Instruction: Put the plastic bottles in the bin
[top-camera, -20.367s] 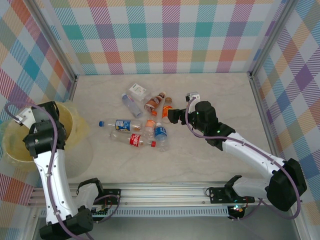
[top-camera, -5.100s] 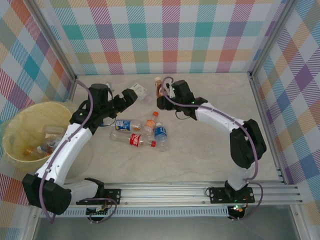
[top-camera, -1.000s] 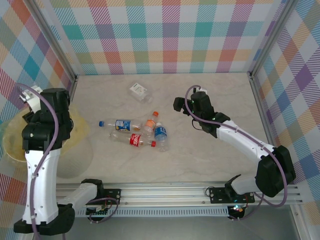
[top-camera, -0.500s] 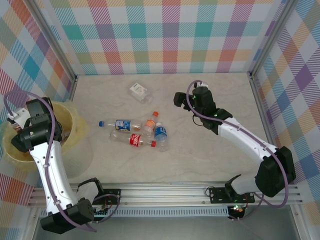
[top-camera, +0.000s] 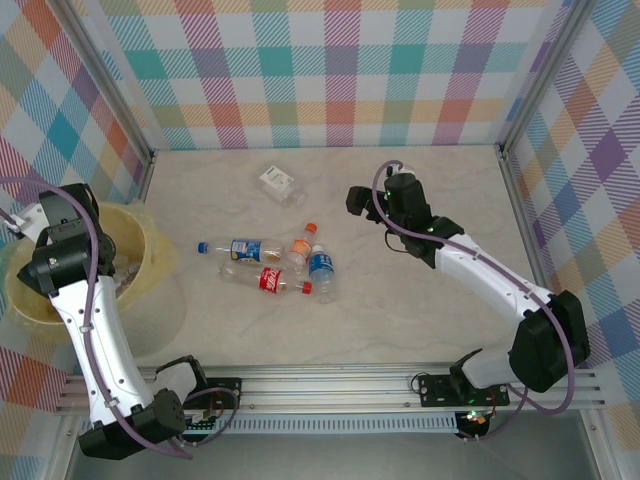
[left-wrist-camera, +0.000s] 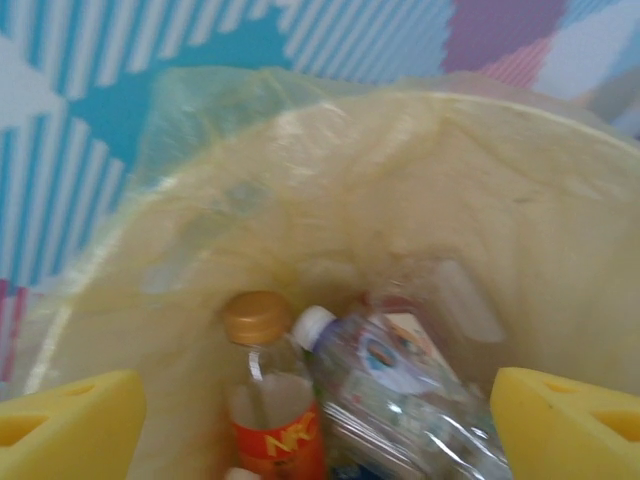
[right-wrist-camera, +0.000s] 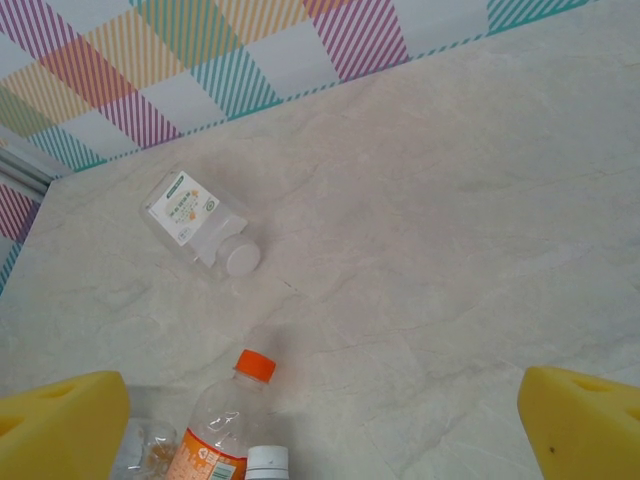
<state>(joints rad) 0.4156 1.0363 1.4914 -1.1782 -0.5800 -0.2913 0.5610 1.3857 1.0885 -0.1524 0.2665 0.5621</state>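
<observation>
Stands the left arm (top-camera: 95, 340) tall from its base at the near left edge, folded at the top, wrist tipped over the bin (top-camera: 150, 240) at the far left of the bench (top-camera: 420, 300). Holds the left pincer (left-wrist-camera: 318, 425) pointing down into that bin, yellow pads spread out to the frame's edges, gripping nothing. Stretches the right arm (top-camera: 480, 275) long and low from the near right corner toward mid-bench, with the right pincer (top-camera: 355, 200) aimed left, pads likewise spread wide and empty.

From above, takes in the whole layout: a cluster of plastic bottles (top-camera: 275, 282) lying mid-bench, well apart from the bin, and a white-labelled bottle (top-camera: 277, 183) alone behind them. Cannot make out the bin's contents there, past the arm.

From the left wrist, looks straight into the bin: an orange-labelled bottle (left-wrist-camera: 265, 400) with a golden-brown cap, touching a clear bottle (left-wrist-camera: 400, 400) with a white cap.

From the right wrist, catches the white-labelled bottle on its side, white cap toward the camera, and an orange-capped bottle (right-wrist-camera: 225, 420) at the bottom edge.
</observation>
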